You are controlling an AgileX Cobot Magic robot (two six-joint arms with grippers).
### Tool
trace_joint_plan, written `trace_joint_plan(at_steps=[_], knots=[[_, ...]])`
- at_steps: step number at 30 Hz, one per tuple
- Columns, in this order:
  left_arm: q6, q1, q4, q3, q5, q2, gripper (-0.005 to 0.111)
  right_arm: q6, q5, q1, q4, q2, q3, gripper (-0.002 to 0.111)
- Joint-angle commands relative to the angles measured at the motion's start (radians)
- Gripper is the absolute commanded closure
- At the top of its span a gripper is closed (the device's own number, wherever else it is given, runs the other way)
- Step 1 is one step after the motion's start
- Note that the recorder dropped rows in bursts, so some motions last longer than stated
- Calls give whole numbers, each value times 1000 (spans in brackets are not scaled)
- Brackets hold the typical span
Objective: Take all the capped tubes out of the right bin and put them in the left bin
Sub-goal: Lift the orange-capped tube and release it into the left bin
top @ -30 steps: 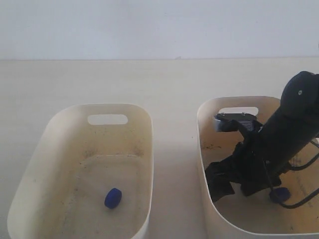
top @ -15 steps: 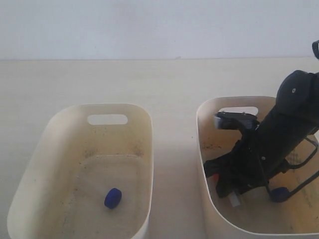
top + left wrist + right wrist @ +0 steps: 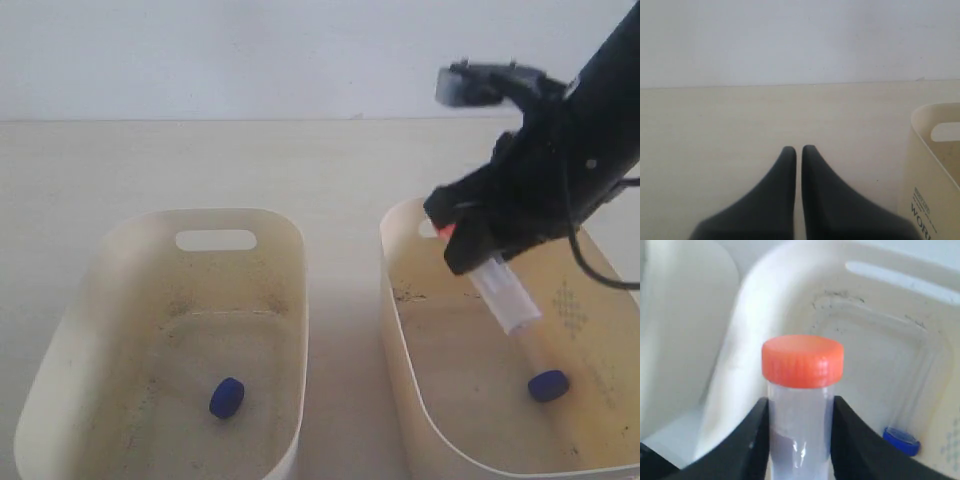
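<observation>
My right gripper (image 3: pixel 478 255) hangs above the right bin (image 3: pixel 400 300), shut on a clear capped tube (image 3: pixel 507 297) with an orange-red cap (image 3: pixel 802 361). The tube slants down out of the fingers (image 3: pixel 752 440) toward the bin floor, well clear of it. Another tube with a dark blue cap (image 3: pixel 548 385) lies on the right bin's floor, and its cap (image 3: pixel 901 440) also shows in the right wrist view. In the left bin (image 3: pixel 240 214) lies a blue-capped tube (image 3: pixel 227 398). My left gripper (image 3: pixel 799 149) is shut and empty over the bare table.
The right bin's inner wall carries a diamond of small dots (image 3: pixel 570 305). A strip of table (image 3: pixel 345 330) separates the two bins. In the left wrist view a cream tub's outer wall (image 3: pixel 932 170) with a handle slot stands beside the left gripper.
The right gripper closed on the orange-capped tube down in the right bin, then rose with it to above the bin's rim. The left bin's blue-capped tube has stayed put; the right bin's has shifted a little left along with its bin.
</observation>
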Motion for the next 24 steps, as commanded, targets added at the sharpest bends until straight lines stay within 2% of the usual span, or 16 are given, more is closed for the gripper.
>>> trace_joint_plan(at_steps=[1,2,4,5,12,14,19,20,22,24], knots=[[-8,1,2,-3,-7,-3,102,-105,33,0,248,-114,-62,108],[-8,1,2,-3,-7,-3,102,-155,31,0,322,-123,-62,108],[-8,1,2,-3,-7,-3,102,-425,40,5,680,-131,-62,108],[-8,1,2,-3,-7,-3,102,-493,29,16,721,-129,-62,108],[-8,1,2,-3,-7,-3,102,-622,-243,299,723,-9,-59,106],[-8,1,2,-3,-7,-3,102,-621,-269,319,720,31,-59,97],[-8,1,2,-3,-7,-3,102,-602,-293,321,718,106,-59,56],[-8,1,2,-3,-7,-3,102,-591,-293,321,718,112,-59,53],[-8,1,2,-3,-7,-3,102,-591,-293,321,714,112,-59,52],[-8,1,2,-3,-7,-3,102,-590,-292,321,712,109,-59,59]])
